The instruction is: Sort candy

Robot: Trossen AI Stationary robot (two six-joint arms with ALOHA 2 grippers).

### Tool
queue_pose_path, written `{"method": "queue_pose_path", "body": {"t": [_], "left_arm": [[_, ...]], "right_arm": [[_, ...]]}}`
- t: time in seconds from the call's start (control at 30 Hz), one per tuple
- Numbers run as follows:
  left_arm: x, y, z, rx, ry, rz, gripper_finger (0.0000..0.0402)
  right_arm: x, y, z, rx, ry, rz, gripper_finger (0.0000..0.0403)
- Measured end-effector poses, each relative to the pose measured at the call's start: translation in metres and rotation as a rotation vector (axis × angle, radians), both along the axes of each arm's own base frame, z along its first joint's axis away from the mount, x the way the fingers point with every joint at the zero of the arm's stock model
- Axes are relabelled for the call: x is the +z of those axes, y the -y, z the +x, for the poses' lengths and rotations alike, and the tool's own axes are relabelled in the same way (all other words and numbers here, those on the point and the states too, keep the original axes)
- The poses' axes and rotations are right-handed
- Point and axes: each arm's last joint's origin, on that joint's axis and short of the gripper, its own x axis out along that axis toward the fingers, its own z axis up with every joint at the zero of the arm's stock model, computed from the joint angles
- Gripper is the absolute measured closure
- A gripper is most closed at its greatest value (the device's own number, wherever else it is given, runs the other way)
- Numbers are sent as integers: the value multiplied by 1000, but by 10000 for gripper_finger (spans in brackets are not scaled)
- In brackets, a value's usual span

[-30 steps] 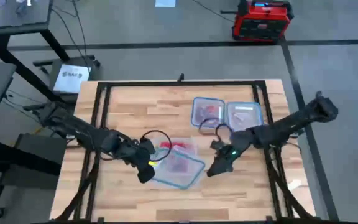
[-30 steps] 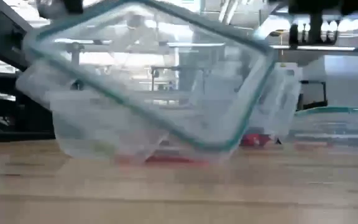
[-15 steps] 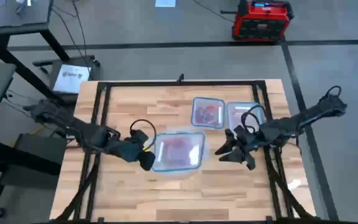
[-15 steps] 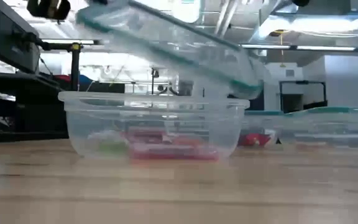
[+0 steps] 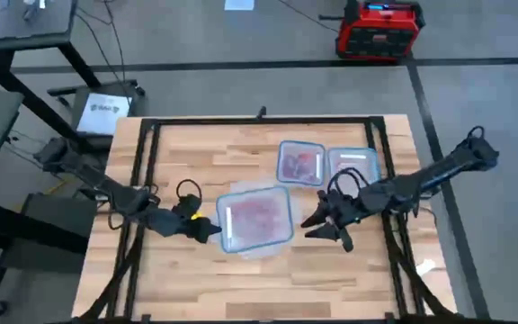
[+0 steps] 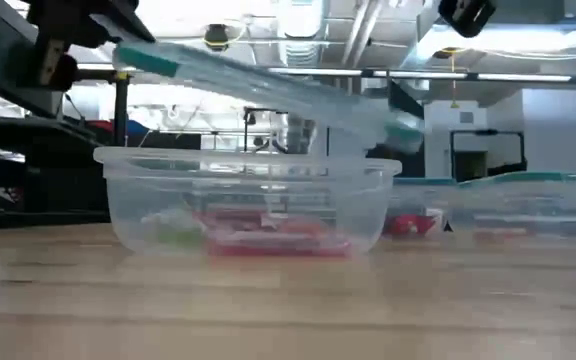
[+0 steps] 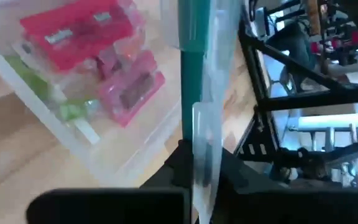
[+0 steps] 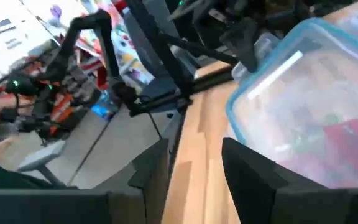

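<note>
Bringing the lid [image 6: 268, 85] over the tub [image 5: 257, 247], the left gripper [image 5: 207, 230] now pinches its edge, the right gripper [image 5: 324, 229] has backed off half-open and empty, and the candy [image 6: 268, 235] lies beneath the lid.

We cannot count the candy [image 6: 268, 235] in the front tub [image 6: 128, 200]: the clear wall and the tilted lid [image 5: 254, 219] over it blur the pieces into red, pink and green patches. The two rear tubs [image 5: 301, 164] are too small from above to tell their contents apart. The left wrist view cuts the lid off at its upper edge.
</note>
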Motion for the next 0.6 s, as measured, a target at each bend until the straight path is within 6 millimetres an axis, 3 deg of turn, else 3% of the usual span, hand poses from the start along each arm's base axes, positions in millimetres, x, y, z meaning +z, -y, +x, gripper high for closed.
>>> {"method": "queue_pose_path", "body": {"t": [0.27,0.6], "left_arm": [[-22,-4,-6,26,-52,22,401],[-6,-4,-12,34,63,3,401]], "right_arm": [[-12,5,18,-54,-29,46,266],[-18,3,22,-53,-63,66,266]]}}
